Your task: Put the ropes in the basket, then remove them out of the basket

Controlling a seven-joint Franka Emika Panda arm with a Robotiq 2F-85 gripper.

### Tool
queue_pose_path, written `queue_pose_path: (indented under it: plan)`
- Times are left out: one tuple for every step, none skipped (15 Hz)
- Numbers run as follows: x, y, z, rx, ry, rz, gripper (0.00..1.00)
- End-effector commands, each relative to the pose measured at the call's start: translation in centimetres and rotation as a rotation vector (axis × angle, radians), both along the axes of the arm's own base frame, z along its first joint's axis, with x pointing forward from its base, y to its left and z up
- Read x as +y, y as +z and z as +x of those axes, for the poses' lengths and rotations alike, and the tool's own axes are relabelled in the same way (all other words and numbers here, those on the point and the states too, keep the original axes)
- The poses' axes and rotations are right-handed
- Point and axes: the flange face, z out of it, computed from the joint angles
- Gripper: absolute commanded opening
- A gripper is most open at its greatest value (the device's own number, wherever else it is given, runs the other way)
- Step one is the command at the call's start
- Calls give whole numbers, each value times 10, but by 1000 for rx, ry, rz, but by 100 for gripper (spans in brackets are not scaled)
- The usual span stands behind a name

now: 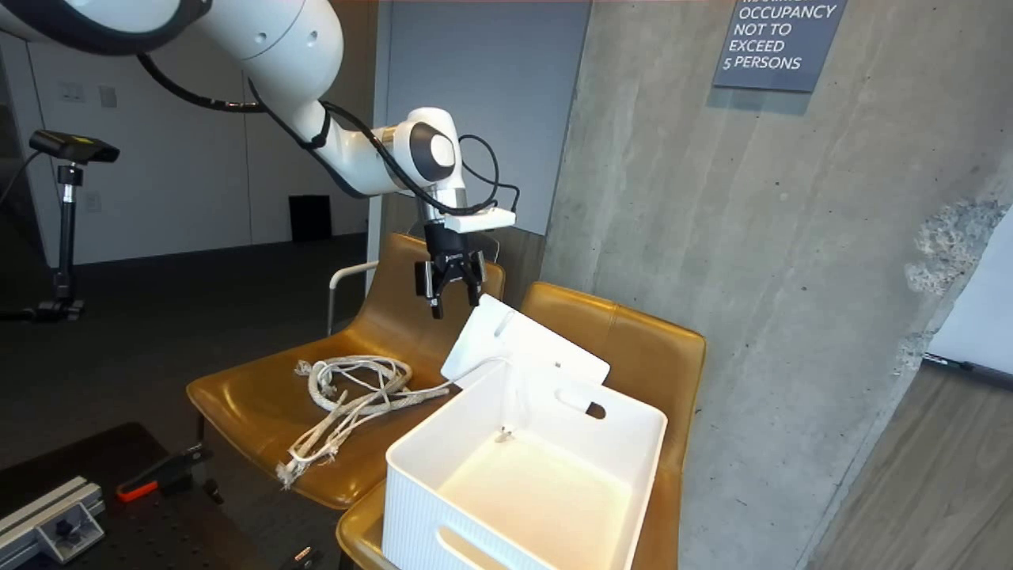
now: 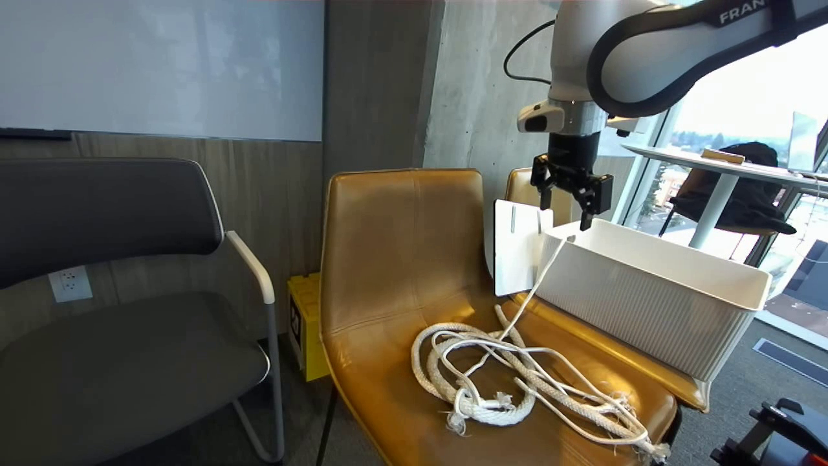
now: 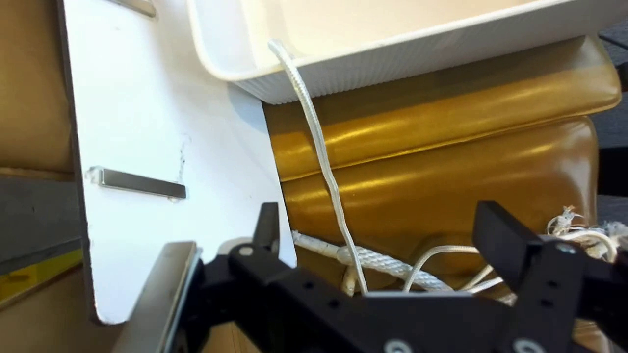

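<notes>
The step in hand looks to me like the unloading, close to its finish, though an early stage of loading could look much the same: the ropes (image 1: 366, 408) lie in a loose heap on the tan chair-seat bench (image 2: 388, 388), and only 1 thin cord (image 3: 326, 166) crosses the rim into the basket (image 2: 640, 304), which stands just beside the heap, mouth up. The gripper (image 1: 456, 305) hangs above, its 2 fingers spread wide with nothing between them. If unloading is right, the next move calls for lowering over the slanting cord, pinching it outside the rim and lifting its end clear; for loading, the heap itself needs a grip. In both exterior views the heap's long axis runs from the seat's front edge back toward the basket's rear corner. A bunch of frayed ends (image 1: 290, 471) points to the front; the thin cord climbs the opposite way, past the white panel (image 3: 196, 132), and where its tip lies I cannot tell for sure.
</notes>
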Motion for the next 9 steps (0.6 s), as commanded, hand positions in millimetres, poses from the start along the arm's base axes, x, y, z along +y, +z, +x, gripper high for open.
queue_pose_path:
  plan:
    - [-6,-24,19,57,162,-55,100]
    - [-11,-32,22,74,189,-64,100]
    - [-16,-40,26,87,209,-79,100]
    - [-21,-45,29,96,228,-94,100]
    - [-24,-50,34,102,246,-106,100]
    - [-28,-55,38,108,260,-117,100]
    - [-31,-61,42,113,271,-129,100]
    - [-34,-65,46,116,280,-134,100]
    - [-36,-69,49,117,285,-140,100]
